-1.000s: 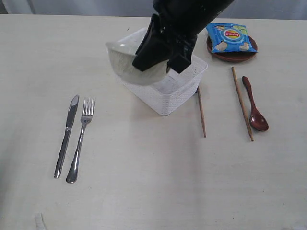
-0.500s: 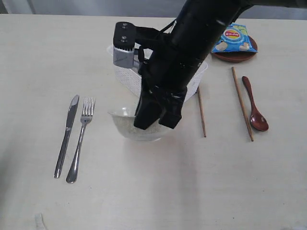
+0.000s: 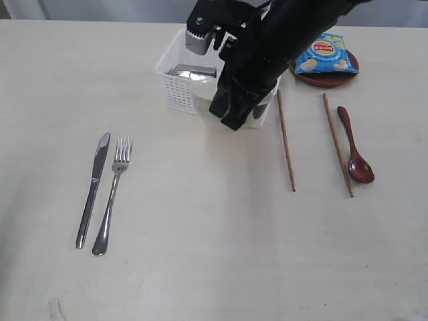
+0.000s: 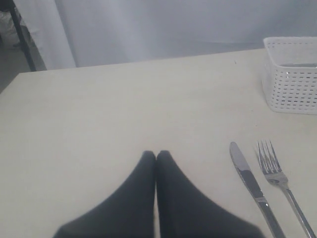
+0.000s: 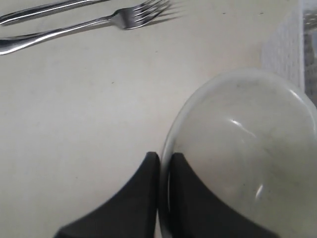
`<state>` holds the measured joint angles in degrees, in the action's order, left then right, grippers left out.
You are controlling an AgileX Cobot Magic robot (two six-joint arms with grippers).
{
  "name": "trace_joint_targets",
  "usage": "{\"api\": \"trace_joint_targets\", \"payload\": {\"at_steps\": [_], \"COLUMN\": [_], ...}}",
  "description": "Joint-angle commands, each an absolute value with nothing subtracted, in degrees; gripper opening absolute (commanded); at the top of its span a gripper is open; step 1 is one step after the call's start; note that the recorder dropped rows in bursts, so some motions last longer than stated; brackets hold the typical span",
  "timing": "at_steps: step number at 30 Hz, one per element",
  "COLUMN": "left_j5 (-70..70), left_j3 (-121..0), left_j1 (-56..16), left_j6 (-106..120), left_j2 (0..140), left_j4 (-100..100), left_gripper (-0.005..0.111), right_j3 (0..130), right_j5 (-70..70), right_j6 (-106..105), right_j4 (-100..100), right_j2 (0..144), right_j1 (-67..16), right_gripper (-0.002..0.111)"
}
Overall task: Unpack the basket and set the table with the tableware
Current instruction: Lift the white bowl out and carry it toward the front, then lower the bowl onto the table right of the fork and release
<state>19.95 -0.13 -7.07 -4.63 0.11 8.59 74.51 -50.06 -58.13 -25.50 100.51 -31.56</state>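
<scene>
White round bowl is pinched at its rim by the right gripper, just beside the white lattice plastic basket. The left gripper hangs with fingers pressed together, empty, over the pale beige table, near the steel knife and steel fork

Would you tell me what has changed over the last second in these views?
The right pincer, gripping the bowl, lowered it before the basket, then pulled back beside it. The basket shifted back-left, the nearer chopstick slightly. Knife, fork, spoon stayed.
</scene>
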Motion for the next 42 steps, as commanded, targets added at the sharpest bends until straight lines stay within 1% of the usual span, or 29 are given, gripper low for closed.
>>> {"api": "trace_joint_targets", "payload": {"at_steps": [1,5,8,13,17,22,26,29,34,37,42], "left_j5": [19.92,19.92,19.92,19.92,19.92,19.92,19.92,19.92,19.92,19.92,19.92], "left_j3": [0.00,0.00,0.00,0.00,0.00,0.00,0.00,0.00,0.00,0.00,0.00], "left_j1": [-7.36,-7.36,-7.36,-7.36,-7.36,-7.36,-7.36,-7.36,-7.36,-7.36,-7.36], "left_j6": [-4.76,-4.76,-4.76,-4.76,-4.76,-4.76,-4.76,-4.76,-4.76,-4.76,-4.76], "left_j2": [0.00,0.00,0.00,0.00,0.00,0.00,0.00,0.00,0.00,0.00,0.00], "left_j4": [8.50,8.50,8.50,8.50,8.50,8.50,8.50,8.50,8.50,8.50,8.50], "left_gripper": [0.000,0.000,0.000,0.000,0.000,0.000,0.000,0.000,0.000,0.000,0.000], "right_j3": [74.45,74.45,74.45,74.31,70.81,63.25,55.84,51.93,43.38,41.87,41.87], "right_j5": [-45.38,-44.60,-46.69,-53.05,-51.58,-44.14,-34.20,-28.42,-14.42,-12.39,-12.89], "right_j6": [-57.62,-57.16,-59.20,-64.49,-64.49,-64.05,-62.06,-62.06,-59.42,-59.20,-57.84], "right_j4": [-25.27,-24.32,-25.29,-26.90,-26.65,-23.99,-23.42,-22.94,-21.06,-21.06,-21.06], "right_j2": [101.51,102.24,101.98,100.21,98.13,93.60,89.52,89.30,90.23,90.23,91.13], "right_j1": [-29.76,-29.44,-30.19,-34.61,-39.21,-45.53,-51.29,-54.19,-58.93,-60.18,-60.18], "right_gripper": [-0.001,-0.001,-0.001,-0.001,-0.001,-0.001,-0.001,-0.001,-0.001,-0.001,-0.001]}}
